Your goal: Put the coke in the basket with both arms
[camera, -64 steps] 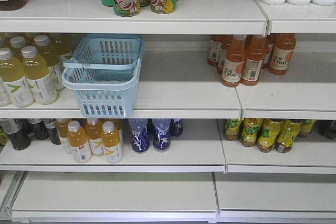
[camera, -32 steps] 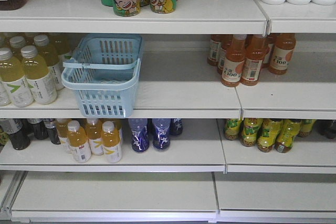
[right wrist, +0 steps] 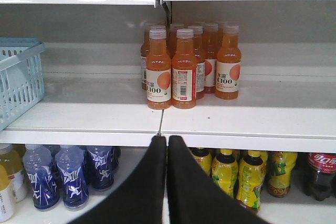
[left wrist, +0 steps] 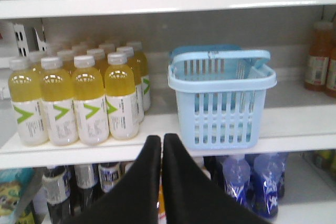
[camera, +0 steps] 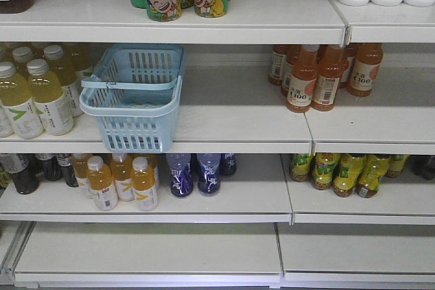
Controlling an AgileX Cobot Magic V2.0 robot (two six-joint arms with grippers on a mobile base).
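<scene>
The basket (camera: 139,130) is light blue plastic, rectangular, with vertically slotted walls. It stands upright at the front edge of the middle shelf (camera: 231,127), and one thin loop handle lies across its open top. My left wrist view shows it (left wrist: 220,121) ahead and slightly right; my right wrist view catches only one corner (right wrist: 18,77) at the left edge.

The coke (right wrist: 319,174) is a dark bottle with a red label in white script. It stands upright on the lower shelf (right wrist: 294,205), far right; its cap is hidden.

My left gripper (left wrist: 161,138) and right gripper (right wrist: 167,139) are black and pointed, jaws pressed together, holding nothing.
</scene>
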